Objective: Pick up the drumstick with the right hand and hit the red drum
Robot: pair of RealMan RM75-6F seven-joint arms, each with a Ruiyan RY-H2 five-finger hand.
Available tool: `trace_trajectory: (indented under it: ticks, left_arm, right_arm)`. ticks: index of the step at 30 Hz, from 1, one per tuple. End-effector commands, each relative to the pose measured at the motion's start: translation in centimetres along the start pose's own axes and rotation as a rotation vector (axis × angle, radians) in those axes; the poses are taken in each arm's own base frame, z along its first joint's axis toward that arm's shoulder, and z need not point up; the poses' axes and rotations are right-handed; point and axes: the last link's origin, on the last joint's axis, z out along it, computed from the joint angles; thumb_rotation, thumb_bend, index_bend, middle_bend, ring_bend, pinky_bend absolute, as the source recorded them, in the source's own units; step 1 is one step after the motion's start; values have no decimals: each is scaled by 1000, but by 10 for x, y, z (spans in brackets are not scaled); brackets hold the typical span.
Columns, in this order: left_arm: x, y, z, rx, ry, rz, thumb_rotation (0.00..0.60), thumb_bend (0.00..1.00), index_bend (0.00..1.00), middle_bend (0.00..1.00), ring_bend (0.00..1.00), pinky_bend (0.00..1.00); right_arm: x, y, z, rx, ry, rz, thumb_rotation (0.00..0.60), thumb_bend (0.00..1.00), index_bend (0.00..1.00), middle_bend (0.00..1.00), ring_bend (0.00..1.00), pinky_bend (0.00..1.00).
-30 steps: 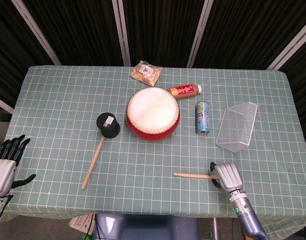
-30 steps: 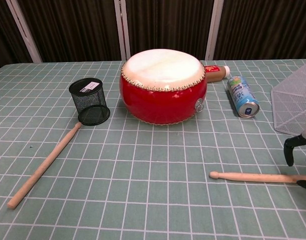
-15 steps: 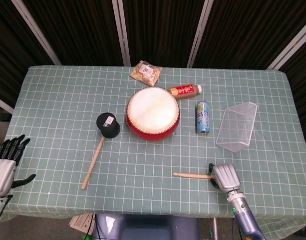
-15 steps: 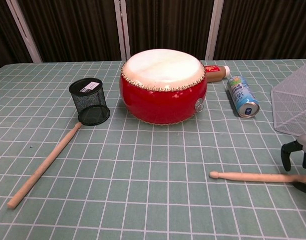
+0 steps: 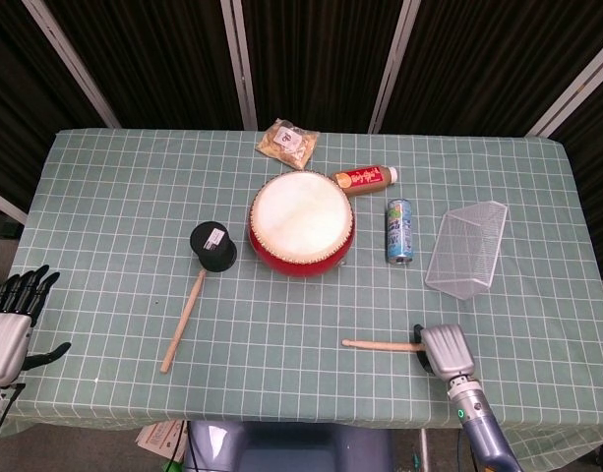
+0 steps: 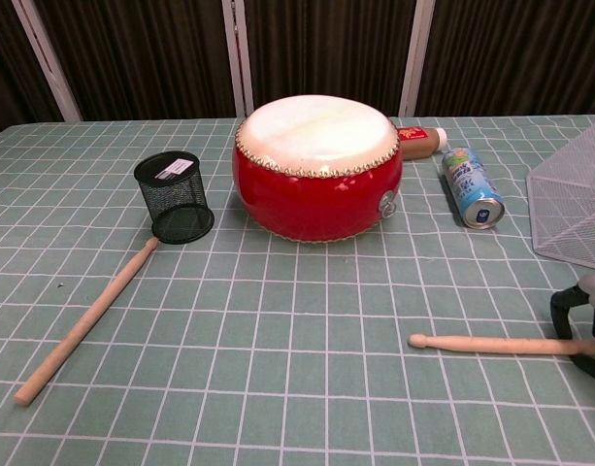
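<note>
Drum (image 5: pixel 301 224) sits mid-table (image 5: pixel 114 197), cup (image 5: pixel 213 246) just left of it, a stick (image 5: pixel 184 320) lying in front of the cup. Bottle (image 5: pixel 366 178) and packet (image 5: pixel 287 144) behind the drum; can (image 5: pixel 399 231) to its right, basket (image 5: pixel 467 249) further right. Drumstick (image 5: pixel 382 345) lies at the near right edge, between the right hand's fingers.

We read this as a robot test bench in a lab. A table under a green white-gridded cloth (image 5: pixel 114 197) stands against black corrugated panels with pale metal struts (image 5: pixel 237 59). Unrelated props are scattered on it: a black mesh pen cup (image 5: pixel 213 246), a clear wire basket (image 5: pixel 467 250).
</note>
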Motion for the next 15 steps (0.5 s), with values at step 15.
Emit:
trace_trajectory:
  ticks: [15]
  left_arm:
    - [0,0,0,2,0,-1,600,0,0,0,0,8]
  right_arm:
    - [57,-4,-11,43,159,150,600,600,887,1000,1000,1000]
